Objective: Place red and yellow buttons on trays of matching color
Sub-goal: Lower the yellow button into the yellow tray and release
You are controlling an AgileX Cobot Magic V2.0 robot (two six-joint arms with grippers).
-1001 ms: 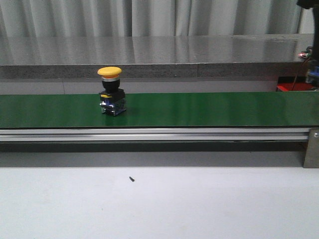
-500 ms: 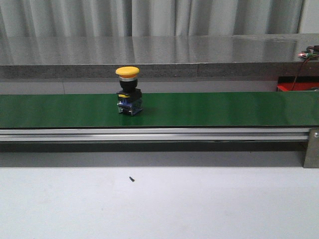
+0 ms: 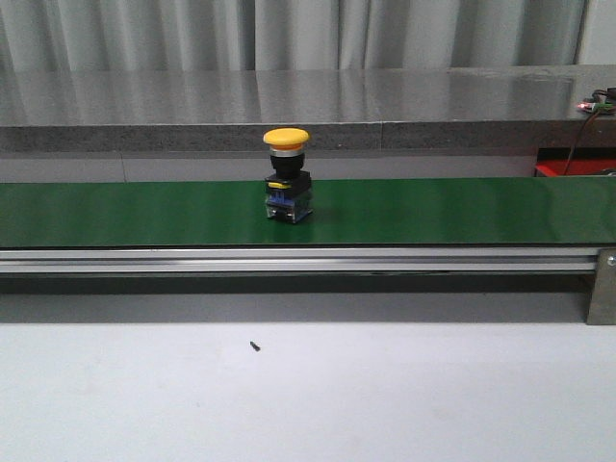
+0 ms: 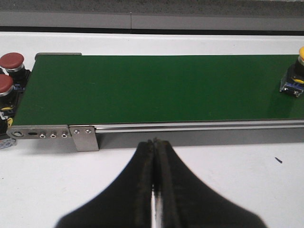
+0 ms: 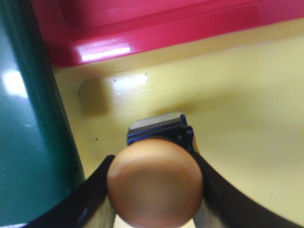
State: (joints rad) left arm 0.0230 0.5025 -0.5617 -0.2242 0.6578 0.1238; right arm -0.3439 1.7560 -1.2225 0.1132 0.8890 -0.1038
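We are in the placing step: our right gripper (image 5: 154,190) is clenched around a yellow button (image 5: 155,182) and holds it low over the yellow tray (image 5: 237,109), so what remains, as we judge it, is to lower it the last bit, let go, and pull clear without tipping it.

Going from the biggest thing down: the green belt (image 3: 433,212) runs the width of the front view, with a second yellow button (image 3: 288,175) standing upright on it a little left of centre, waiting for a pick. The yellow tray lies just beside the belt's end, and the red tray (image 5: 142,28) touches its far edge; the parts of both that we can see look bare, apart from the button we hold. At the belt's other end, two red buttons (image 4: 9,71) stand just off the belt. Our left gripper (image 4: 155,180) is pressed shut on nothing, hovering near the belt's rail.
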